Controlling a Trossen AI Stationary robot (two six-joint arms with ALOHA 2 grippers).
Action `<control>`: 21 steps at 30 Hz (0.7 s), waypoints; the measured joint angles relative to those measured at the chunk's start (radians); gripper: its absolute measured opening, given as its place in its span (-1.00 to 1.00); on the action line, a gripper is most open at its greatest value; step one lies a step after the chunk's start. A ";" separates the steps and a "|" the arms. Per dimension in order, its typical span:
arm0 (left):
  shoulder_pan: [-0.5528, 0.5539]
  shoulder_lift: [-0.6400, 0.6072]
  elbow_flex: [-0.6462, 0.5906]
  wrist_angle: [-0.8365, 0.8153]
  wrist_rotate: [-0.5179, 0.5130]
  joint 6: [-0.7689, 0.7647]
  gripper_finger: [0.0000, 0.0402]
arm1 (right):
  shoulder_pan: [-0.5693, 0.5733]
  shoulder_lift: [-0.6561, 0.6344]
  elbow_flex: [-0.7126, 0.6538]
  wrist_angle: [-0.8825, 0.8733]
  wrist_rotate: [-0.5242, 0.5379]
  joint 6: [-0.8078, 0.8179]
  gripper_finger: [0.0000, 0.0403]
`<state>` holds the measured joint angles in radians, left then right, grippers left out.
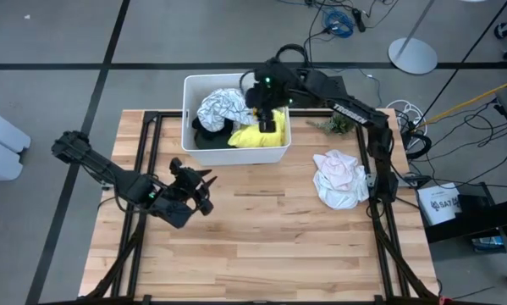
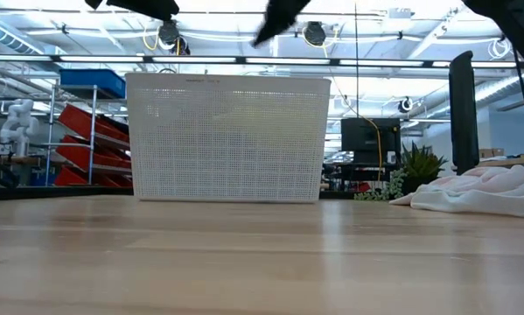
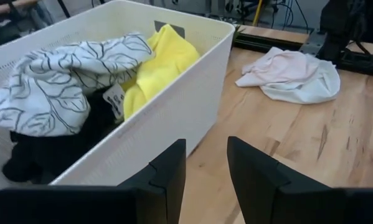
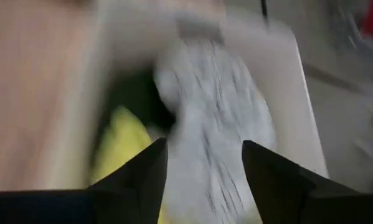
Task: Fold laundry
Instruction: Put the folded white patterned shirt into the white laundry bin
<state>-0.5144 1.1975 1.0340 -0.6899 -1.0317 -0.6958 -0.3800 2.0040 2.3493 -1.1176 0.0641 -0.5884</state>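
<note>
The wooden table (image 1: pixel 261 246) is mostly bare, nothing folded on it that I can see. At its far edge sits the white bin (image 1: pixel 236 154), and most of the laundry is piled inside: the white patterned garment (image 1: pixel 223 108) on top, the yellow one (image 1: pixel 251 135) beside it, the black one (image 3: pixel 46 155) beneath. Over by the right edge a pale crumpled garment (image 1: pixel 339 178) lies in a heap, out of the bin but not folded. So we're early here; nearly everything is left to do.

The right gripper (image 1: pixel 267 113) hangs over the bin, right above the pile, its fingers parted with nothing between them, though its own camera is smeared, so I say that cautiously. The left gripper (image 1: pixel 198 191) waits high near the table's left edge, aimed toward the bin, fingers a narrow gap apart and empty.
</note>
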 joint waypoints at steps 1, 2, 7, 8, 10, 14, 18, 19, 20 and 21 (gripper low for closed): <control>0.000 -0.003 0.000 0.000 -0.001 0.008 -0.37 | -0.007 0.000 0.000 0.045 -0.099 0.019 -0.04; 0.002 -0.006 0.000 0.000 -0.003 0.022 -0.37 | -0.016 0.002 0.000 0.102 -0.180 0.047 -0.03; 0.016 -0.015 0.001 0.000 -0.005 0.053 -0.37 | -0.067 0.077 0.001 0.401 -0.409 0.258 -0.19; 0.020 -0.015 0.001 0.000 -0.006 0.058 -0.37 | -0.074 0.102 0.001 0.455 -0.430 0.306 -0.27; 0.030 -0.017 0.001 0.000 -0.006 0.077 -0.37 | -0.083 0.149 0.000 0.546 -0.448 0.392 -0.50; 0.055 -0.019 0.002 -0.001 -0.007 0.085 -0.37 | -0.097 0.229 0.000 0.613 -0.451 0.478 -0.93; 0.067 -0.019 0.002 -0.003 0.009 0.084 -0.37 | -0.111 0.309 0.000 0.621 -0.421 0.516 -0.99; 0.069 -0.019 0.002 -0.003 0.013 0.084 -0.37 | -0.113 0.330 0.000 0.625 -0.419 0.517 -0.99; 0.070 -0.019 0.002 -0.003 0.019 0.084 -0.37 | -0.115 0.351 0.000 0.627 -0.415 0.518 -0.99; 0.070 -0.019 0.002 -0.003 0.021 0.084 -0.37 | -0.117 0.371 0.000 0.629 -0.411 0.518 -1.00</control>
<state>-0.4446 1.1790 1.0355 -0.6933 -1.0108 -0.6114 -0.4971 2.3752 2.3489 -0.4881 -0.3468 -0.0700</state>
